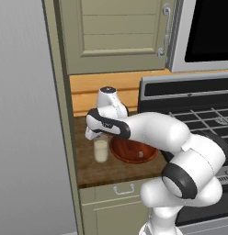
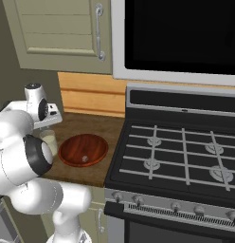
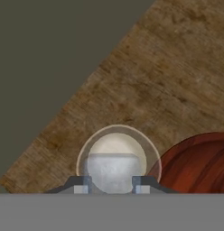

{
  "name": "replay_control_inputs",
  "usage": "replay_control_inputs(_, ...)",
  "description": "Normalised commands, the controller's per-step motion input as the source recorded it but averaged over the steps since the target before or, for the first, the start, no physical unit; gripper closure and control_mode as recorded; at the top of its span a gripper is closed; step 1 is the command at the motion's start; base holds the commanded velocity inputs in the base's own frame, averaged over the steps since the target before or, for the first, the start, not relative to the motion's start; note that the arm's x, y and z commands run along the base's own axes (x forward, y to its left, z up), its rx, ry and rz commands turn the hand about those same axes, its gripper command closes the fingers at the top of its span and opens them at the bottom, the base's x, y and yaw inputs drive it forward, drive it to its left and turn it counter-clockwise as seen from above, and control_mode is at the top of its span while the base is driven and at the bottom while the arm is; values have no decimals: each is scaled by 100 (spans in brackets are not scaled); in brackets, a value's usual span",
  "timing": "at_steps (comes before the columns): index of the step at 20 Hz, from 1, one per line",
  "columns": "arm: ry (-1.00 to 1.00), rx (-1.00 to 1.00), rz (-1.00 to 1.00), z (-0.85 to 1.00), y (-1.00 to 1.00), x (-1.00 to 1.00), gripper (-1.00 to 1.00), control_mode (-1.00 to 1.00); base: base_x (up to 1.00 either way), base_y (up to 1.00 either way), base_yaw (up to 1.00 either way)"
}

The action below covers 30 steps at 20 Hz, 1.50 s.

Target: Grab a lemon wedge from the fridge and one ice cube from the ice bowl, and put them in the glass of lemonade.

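We take the step in hand to be dropping the ice cube (image 3: 114, 170) into the glass (image 3: 118, 158). In the hand view a pale, frosted, square-edged block sits between the two dark fingertips of the gripper (image 3: 112, 184), directly over the round mouth of the glass. The jaws are partly closed, each side against the block, so we read it as held.

The glass is a small, clear, straight-sided tumbler of whitish-yellow liquid. It stands on the counter (image 1: 93, 172) near its left end, just left of the bowl (image 1: 132, 150), with the gripper right above it. We cannot make out a lemon wedge in the drink, so we cannot say whether that half is done.

The next move, as we judge it, calls for opening the jaws while centred over the rim, low enough that the cube falls inside and doesn't knock the light tumbler over.

The bowl is shallow, round, reddish-brown wood with a smooth sheen; one small pale cube (image 2: 84, 158) lies in it. The counter is dark, grainy wood. To its right is a black stove (image 2: 181, 152) with grey grates, and a beige cabinet (image 2: 62, 33) hangs above.
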Motion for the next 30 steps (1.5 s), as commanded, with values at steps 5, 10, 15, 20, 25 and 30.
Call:
replay_control_inputs(5, 0, 0, 0, -12, 0, 2, 100, -100, 0, 0, 0)
replay_control_inputs(10, 0, 0, 0, -2, 0, 0, 100, -100, 0, 0, 0)
replay_control_inputs(15, 0, 0, 0, 0, 0, 0, -100, -100, 0, 0, 0)
replay_control_inputs(20, 0, 0, 0, 0, 0, 0, -100, -100, 0, 0, 0)
replay_control_inputs(25, 0, 0, 0, 1, 0, -4, -100, -100, 0, 0, 0)
replay_control_inputs(30, -3, 2, 0, 13, -5, -25, -100, -100, 0, 0, 0)
